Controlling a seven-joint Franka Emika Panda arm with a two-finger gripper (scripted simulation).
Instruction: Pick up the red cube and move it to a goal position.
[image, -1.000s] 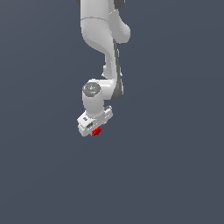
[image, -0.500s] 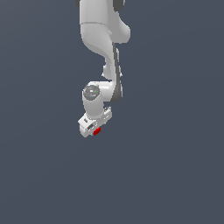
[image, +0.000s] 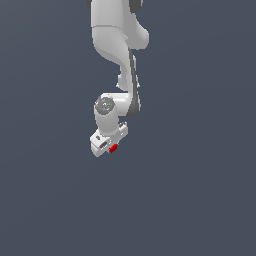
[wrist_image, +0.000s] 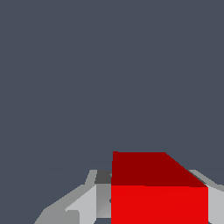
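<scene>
The red cube (image: 113, 148) is tiny and bright red and sits at the tip of my white gripper (image: 111, 146), near the middle of the exterior view. In the wrist view the red cube (wrist_image: 158, 192) is between the two light grey fingers (wrist_image: 76, 204), against the right one, with a gap at the left one. The gripper is around the cube but not yet shut on it. The white arm reaches down from the top of the exterior view to the gripper.
A plain dark grey-blue surface (image: 200, 190) fills the whole background in both views. No other object, edge or goal marker shows.
The gripper with the red cube has barely shifted, a little to the exterior view's right. The cube is not yet held.
</scene>
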